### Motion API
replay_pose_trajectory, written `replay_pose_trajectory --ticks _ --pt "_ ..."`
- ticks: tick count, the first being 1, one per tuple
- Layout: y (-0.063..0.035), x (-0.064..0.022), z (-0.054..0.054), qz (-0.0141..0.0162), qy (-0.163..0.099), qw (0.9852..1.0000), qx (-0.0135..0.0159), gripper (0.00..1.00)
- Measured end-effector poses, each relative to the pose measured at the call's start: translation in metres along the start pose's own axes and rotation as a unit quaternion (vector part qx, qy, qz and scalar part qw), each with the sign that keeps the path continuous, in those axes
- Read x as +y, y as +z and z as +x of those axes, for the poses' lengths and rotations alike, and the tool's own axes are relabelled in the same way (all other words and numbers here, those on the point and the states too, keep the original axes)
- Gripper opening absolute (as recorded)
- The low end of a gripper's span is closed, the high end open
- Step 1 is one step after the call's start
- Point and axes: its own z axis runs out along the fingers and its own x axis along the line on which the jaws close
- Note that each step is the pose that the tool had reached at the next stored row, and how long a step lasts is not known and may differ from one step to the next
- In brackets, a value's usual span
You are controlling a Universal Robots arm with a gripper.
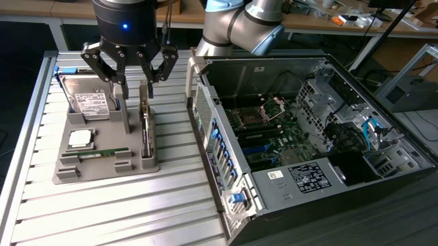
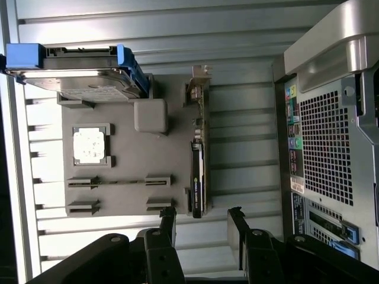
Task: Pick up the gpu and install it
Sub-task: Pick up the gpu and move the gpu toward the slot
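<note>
Two fingers spread wide: my gripper is open with nothing clamped. The gpu stands on edge in its slot on the gray tray, right beneath the gripper and lined up with the gap between the fingers. A hard drive sits to one side of the gripper, and the open computer case to the other.

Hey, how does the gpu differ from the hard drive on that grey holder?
The gpu stands thin on its long edge along the grey holder's side nearest the computer case. The hard drive is thicker and leans tilted at one end. The gpu shows a dark, narrow edge. The hard drive shows a silver face with a white label and blue end pieces. Both sit in slots of the same holder.
</note>
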Motion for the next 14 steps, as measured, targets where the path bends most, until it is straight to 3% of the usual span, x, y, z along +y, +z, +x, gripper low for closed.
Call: replay_pose_trajectory --ticks 14 --pt "0.0024 -0.0001 0.0000 0.0000 0.000 1.0000 0.0000 0.48"
